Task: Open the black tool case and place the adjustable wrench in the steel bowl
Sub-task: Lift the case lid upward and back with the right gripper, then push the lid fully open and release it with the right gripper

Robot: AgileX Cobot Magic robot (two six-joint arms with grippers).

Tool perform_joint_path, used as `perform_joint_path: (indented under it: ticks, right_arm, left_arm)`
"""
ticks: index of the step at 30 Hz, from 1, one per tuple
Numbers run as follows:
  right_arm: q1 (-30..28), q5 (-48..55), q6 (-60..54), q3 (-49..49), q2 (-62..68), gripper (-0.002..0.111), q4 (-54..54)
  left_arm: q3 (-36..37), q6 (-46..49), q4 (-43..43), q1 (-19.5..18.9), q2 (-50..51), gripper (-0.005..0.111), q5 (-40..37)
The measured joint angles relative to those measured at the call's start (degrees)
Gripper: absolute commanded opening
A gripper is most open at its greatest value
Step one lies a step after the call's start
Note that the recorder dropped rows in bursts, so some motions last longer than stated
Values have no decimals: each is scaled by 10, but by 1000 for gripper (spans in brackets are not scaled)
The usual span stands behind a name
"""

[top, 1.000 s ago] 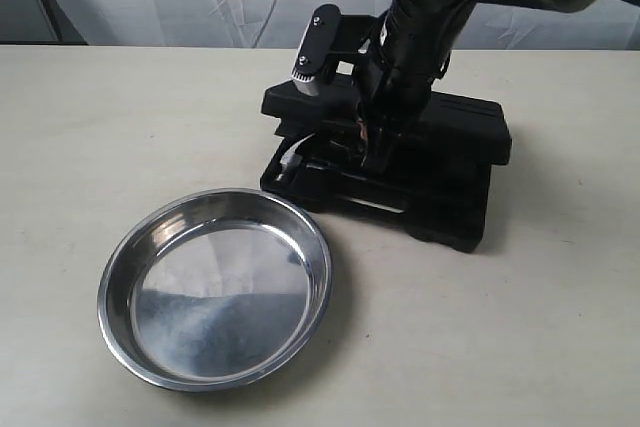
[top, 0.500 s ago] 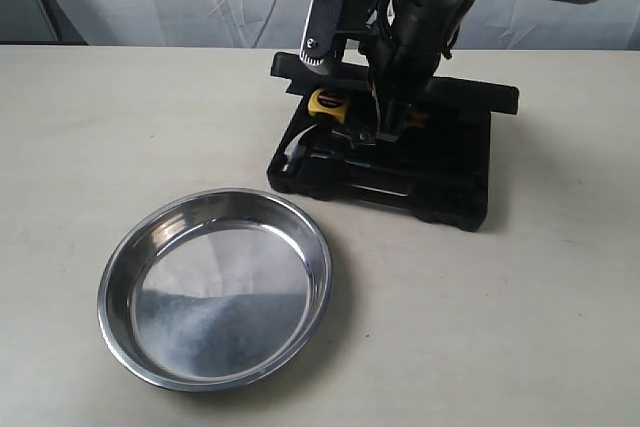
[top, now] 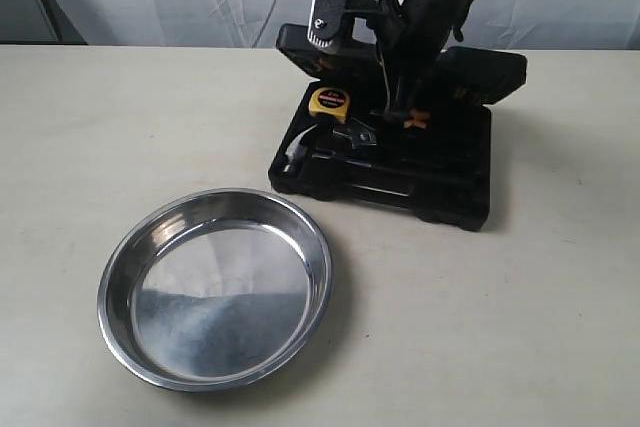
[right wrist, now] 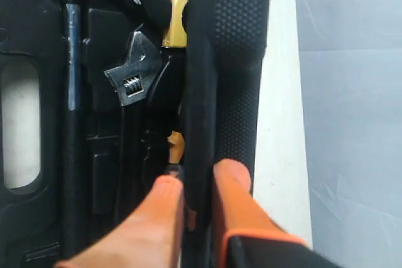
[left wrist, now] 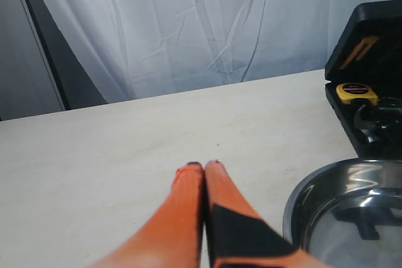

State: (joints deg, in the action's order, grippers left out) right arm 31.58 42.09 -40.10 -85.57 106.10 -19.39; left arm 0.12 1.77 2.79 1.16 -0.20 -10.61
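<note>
Right gripper (right wrist: 196,183) pinches the tool case (top: 430,182) lid, raised upright. Wrench (right wrist: 135,70) sits in its slot just beyond the fingertips, not yet moved to the empty bowl (top: 112,277). Left gripper (left wrist: 204,169) closed on nothing.

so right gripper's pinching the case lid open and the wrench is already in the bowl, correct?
Wrong on the wrench: the adjustable wrench lies in its slot in the black tool case, not in the steel bowl, as the right wrist view shows. The right gripper does pinch the lid.

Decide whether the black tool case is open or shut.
Open. The right claw holds the black tool case lid raised; the adjustable wrench shows inside.
</note>
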Motion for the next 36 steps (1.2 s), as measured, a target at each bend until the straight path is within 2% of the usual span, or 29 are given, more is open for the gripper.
perform_joint_path:
  ticks: [26, 36]
  right_arm:
    - [-1, -71, 80, 1, -7, -1, -176]
    - [-1, -131, 197, -1, 29, -1, -343]
  left_arm:
    - [0, 0, 0, 0, 0, 0, 0]
    - [0, 0, 0, 0, 0, 0, 0]
